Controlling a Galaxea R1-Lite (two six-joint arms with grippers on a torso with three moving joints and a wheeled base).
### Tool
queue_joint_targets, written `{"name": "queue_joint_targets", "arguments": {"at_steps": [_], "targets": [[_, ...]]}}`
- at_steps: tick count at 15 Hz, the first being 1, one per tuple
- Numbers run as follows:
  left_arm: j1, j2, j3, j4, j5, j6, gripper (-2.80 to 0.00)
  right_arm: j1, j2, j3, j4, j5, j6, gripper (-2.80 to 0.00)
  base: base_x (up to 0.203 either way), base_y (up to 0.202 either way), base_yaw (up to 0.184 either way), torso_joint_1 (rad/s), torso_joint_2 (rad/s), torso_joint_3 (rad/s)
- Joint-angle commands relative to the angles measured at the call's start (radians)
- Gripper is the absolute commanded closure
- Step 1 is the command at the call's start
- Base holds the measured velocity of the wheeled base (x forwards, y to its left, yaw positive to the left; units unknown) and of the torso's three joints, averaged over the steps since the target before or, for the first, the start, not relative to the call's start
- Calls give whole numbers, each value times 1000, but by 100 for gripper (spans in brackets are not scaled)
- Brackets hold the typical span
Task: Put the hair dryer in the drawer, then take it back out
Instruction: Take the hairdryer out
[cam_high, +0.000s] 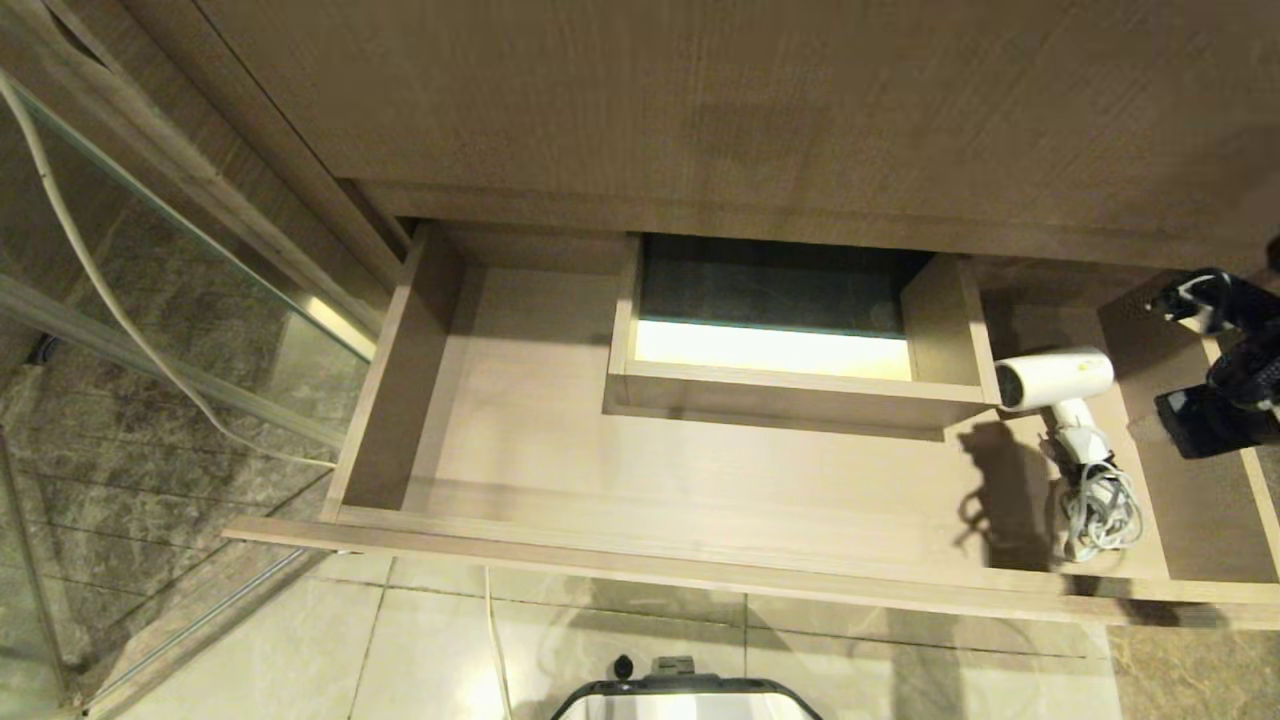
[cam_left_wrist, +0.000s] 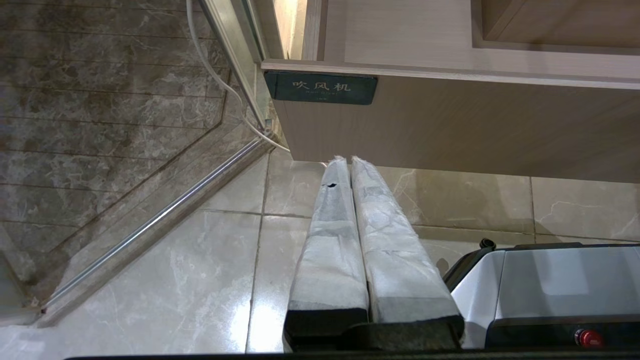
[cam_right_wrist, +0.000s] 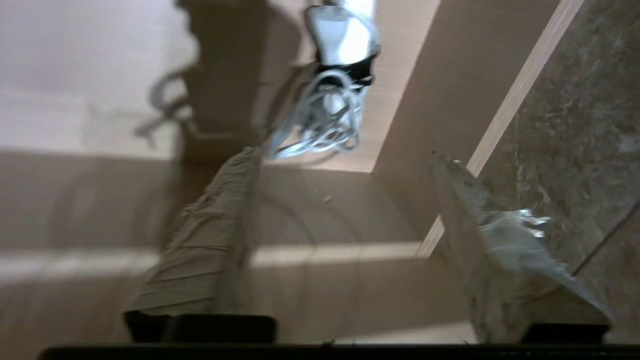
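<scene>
**Dryer down in the drawer, right gripper spread and empty**

Marble floor tiles (cam_high: 900, 660) below, wood-grain cabinet front (cam_high: 760, 100) above, and between them the one drawer (cam_high: 640, 565) stands pulled wide out. One hair dryer (cam_high: 1058, 378) lies inside it, at the robot's right end, on the drawer bottom. Its barrel sits right against the corner of the boxed cutout (cam_high: 790, 385), round end turned toward the drawer's middle, handle running toward the drawer front, and the one bundle of white cord (cam_high: 1100, 510) heaped just beyond the handle's end.

Nothing grips the dryer. The right gripper (cam_right_wrist: 345, 200) hangs over the drawer's right end, close beside the dryer but apart from it, its two padded fingers (cam_right_wrist: 210, 240) splayed wide with only bare wood between them; the cord bundle lies ahead of the fingertips, untouched.

So by my reading the first half is done: dryer in the drawer, let go. What remains is the return leg, closing on it again and lifting it out.

Over on the other side, the left gripper (cam_left_wrist: 348, 165) sits parked low before the drawer front, fingers pressed together, empty, just under the single dark label (cam_left_wrist: 321, 88). Two grippers, one at work.
</scene>
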Motion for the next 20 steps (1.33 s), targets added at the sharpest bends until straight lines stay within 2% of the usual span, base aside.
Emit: {"name": "queue_joint_targets", "arguments": {"at_steps": [1,6,9,12,18,20], "targets": [[0,0,2,0,0,0,0,-50,191,-69,-28,-2,-1,-280,0,0,0,0,0,0],[0,0,2,0,0,0,0,-114,373,-138,-82,18,11,-280,0,0,0,0,0,0],[0,0,2,0,0,0,0,-113,462,-213,-114,144,41,-280,0,0,0,0,0,0],[0,0,2,0,0,0,0,-111,520,-263,-136,222,39,-280,0,0,0,0,0,0],[0,0,2,0,0,0,0,-112,598,-320,-288,226,6,-280,0,0,0,0,0,0],[0,0,2,0,0,0,0,-113,606,-327,-297,224,6,-280,0,0,0,0,0,0]]}}
